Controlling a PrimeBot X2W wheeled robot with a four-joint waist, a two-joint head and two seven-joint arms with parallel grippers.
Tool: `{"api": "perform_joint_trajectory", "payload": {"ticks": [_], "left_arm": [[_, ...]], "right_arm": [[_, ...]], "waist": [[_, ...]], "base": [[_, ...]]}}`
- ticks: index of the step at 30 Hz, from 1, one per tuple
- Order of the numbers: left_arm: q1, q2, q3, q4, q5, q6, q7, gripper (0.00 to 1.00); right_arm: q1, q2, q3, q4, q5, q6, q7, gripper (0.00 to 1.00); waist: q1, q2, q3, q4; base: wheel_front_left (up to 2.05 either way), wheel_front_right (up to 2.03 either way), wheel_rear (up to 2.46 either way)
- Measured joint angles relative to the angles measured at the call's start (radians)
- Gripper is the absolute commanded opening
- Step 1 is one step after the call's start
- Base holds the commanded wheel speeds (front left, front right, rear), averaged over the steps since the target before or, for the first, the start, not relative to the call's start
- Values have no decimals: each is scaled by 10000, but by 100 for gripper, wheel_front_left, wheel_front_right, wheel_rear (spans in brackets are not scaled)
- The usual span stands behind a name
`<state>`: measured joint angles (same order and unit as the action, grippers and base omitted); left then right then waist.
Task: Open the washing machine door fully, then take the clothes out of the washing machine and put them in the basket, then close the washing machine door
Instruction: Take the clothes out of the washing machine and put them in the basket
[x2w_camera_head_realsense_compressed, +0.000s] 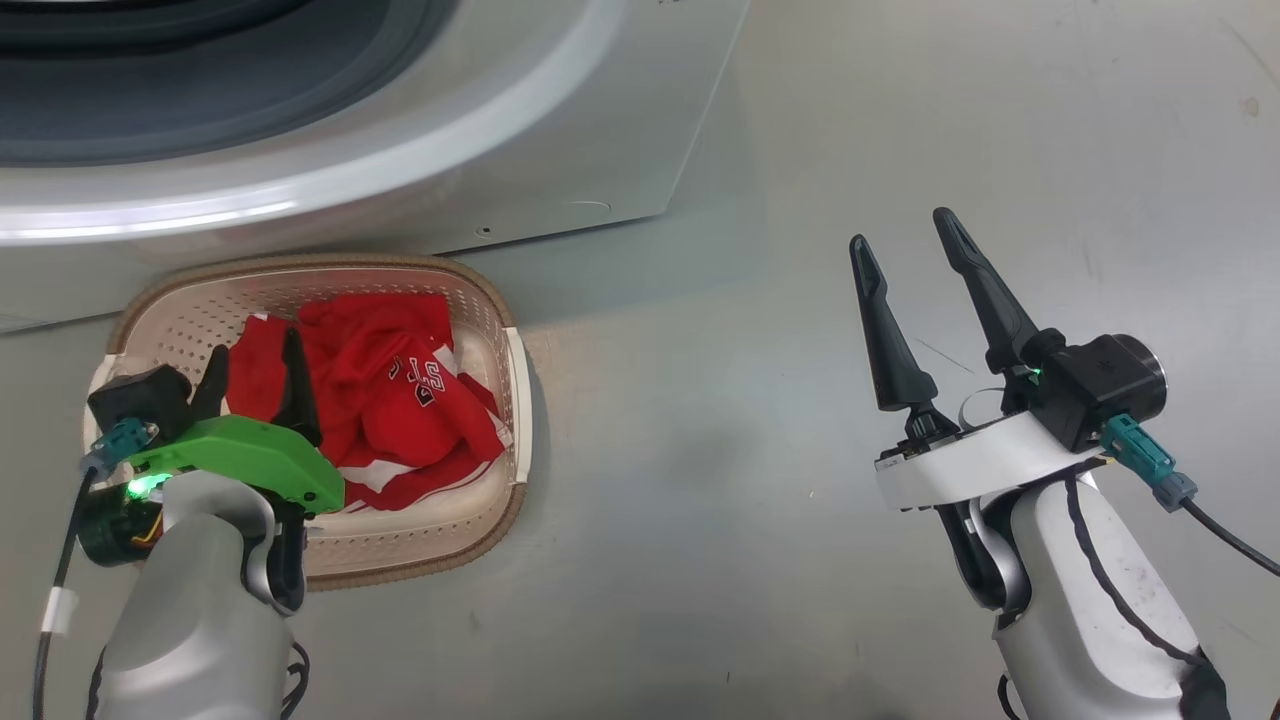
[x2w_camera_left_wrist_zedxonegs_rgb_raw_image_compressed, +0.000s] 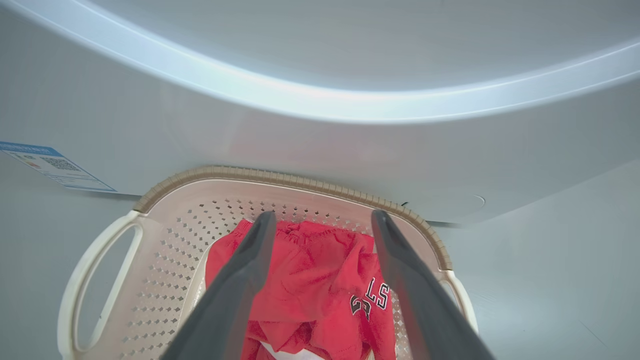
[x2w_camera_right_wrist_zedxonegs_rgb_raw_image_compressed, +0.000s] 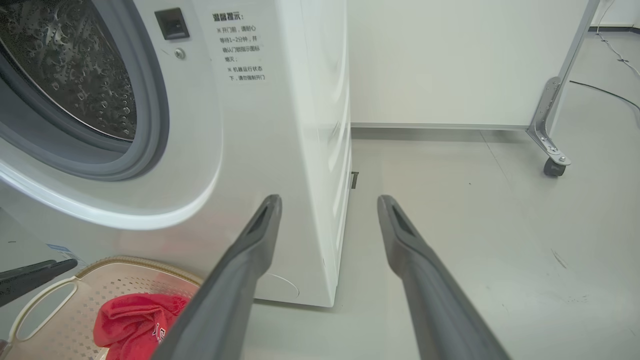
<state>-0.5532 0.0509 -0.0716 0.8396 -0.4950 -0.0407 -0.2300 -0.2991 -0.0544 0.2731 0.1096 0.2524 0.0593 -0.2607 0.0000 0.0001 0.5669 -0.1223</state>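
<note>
Left gripper (x2w_camera_head_realsense_compressed: 256, 342): two long dark fingers spread wide, hanging over the small cream perforated plastic basket (x2w_camera_head_realsense_compressed: 330, 268) with a brown woven-look rim. Nothing is pinched between the fingers; whether the tips brush fabric I cannot tell.

Bright red fabric clothes (x2w_camera_head_realsense_compressed: 400, 400) with white trim and black-and-white lettering lie heaped inside the basket, below and between the fingers.

The basket sits on the pale grey floor (x2w_camera_head_realsense_compressed: 750, 450), its far rim close against the front of the big white washing machine (x2w_camera_head_realsense_compressed: 560, 150).

Right gripper (x2w_camera_head_realsense_compressed: 900, 228): fingers wide apart, empty, over floor well to the right of the basket.

Right wrist view: round port uncovered, grey rubber ring (x2w_camera_right_wrist_zedxonegs_rgb_raw_image_compressed: 152, 125), perforated steel drum (x2w_camera_right_wrist_zedxonegs_rgb_raw_image_compressed: 70, 60) behind it. Small blue sticker (x2w_camera_left_wrist_zedxonegs_rgb_raw_image_compressed: 55, 165) low on the machine front.
</note>
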Motion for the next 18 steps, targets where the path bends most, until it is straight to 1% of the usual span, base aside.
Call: {"api": "perform_joint_trajectory", "payload": {"ticks": [8, 10, 15, 18], "left_arm": [[130, -50, 46, -514, 23, -104, -203, 100], [269, -52, 46, -715, 132, -173, -221, 100], [565, -58, -44, -1204, 435, -182, -221, 100], [765, -65, -42, -1751, 587, -182, -221, 100]], "right_arm": [[175, -2, -324, 232, -71, -4, 0, 100], [253, -2, -349, 286, -75, -4, 0, 100], [475, 0, -466, 418, -86, -8, 0, 100], [661, 2, -512, 493, -77, -90, 0, 100]], "waist": [[0, 0, -654, 328], [0, 0, -835, 408], [0, 0, -1331, 599], [0, 0, -1642, 713]], "base": [[0, 0, 0], [0, 0, 0], [0, 0, 0], [0, 0, 0]]}}
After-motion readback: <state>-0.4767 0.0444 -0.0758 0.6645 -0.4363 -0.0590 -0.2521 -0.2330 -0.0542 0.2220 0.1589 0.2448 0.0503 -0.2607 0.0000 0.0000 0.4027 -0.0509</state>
